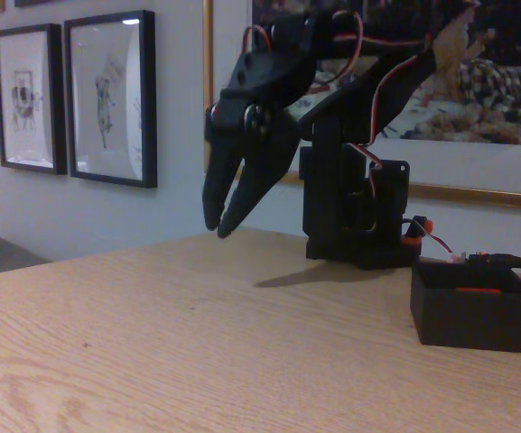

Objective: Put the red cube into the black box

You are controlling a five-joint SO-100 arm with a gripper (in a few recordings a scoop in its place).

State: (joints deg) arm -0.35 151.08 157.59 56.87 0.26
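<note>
Cube (477,290) looks already inside box (473,314): red sliver shows just above near rim. Placing step appears done. My gripper (218,225) hangs left of box, above table (197,343), fingers nearly together, grasping nothing. Next: likely retreat. Arm base behind box; framed pictures on wall; nothing blocks.

Fixed view, layout. Table (170,343): spans the foreground. Box (473,311): stands on the table at the right, nearest the camera of the items. Cube (477,290): inside the box, only its top edge showing above the near wall. Arm base (355,216): on the table behind and left of the box. Gripper (218,221): hangs left of the base, above the table, tips pointing down. Several framed pictures (111,99): on the wall behind, at the left.
</note>
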